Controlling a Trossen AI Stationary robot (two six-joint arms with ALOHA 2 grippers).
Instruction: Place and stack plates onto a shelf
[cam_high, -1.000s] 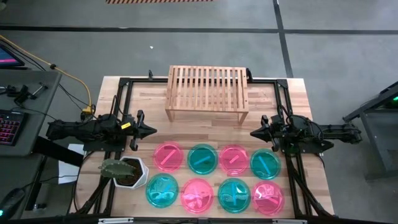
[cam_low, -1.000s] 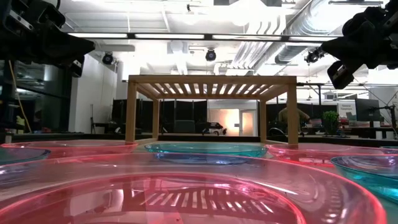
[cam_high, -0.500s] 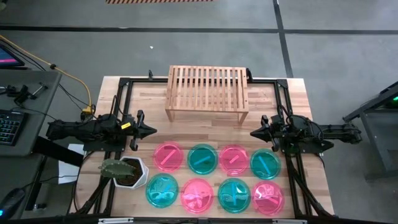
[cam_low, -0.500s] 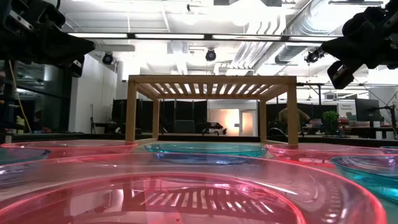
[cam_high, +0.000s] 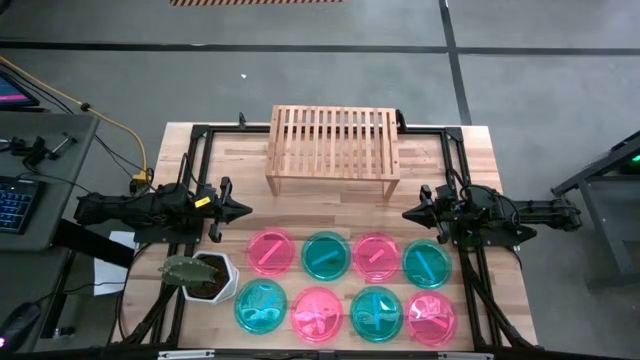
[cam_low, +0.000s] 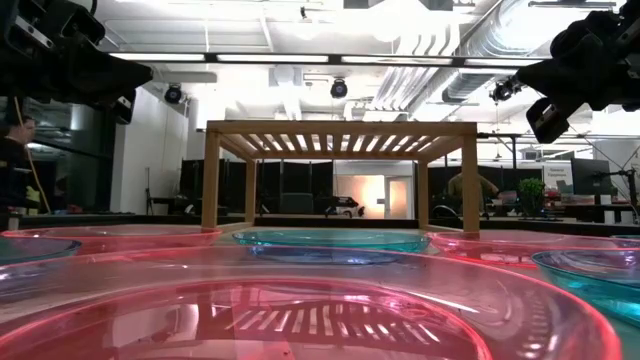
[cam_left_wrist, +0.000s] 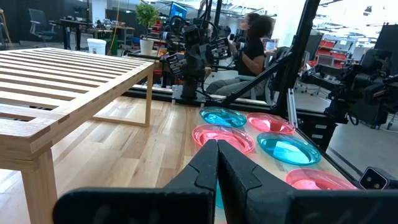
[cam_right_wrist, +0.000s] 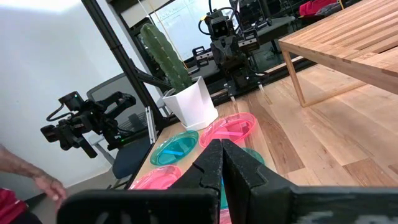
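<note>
Eight plates (cam_high: 344, 284) lie in two rows of four across the table's (cam_high: 445, 150) near half, pink and teal alternating, beside a white plant pot (cam_high: 207, 277). Just beyond them, the left gripper (cam_high: 243, 210) and right gripper (cam_high: 408, 213) hover at opposite edges, fingers together, holding nothing. Farthest back stands the wooden shelf (cam_high: 333, 150), its slatted top bare.

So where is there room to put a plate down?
The shelf top is bare, and so is the wood strip between the shelf and the plates. The front is crowded: eight plates in two rows beside the plant pot.
</note>
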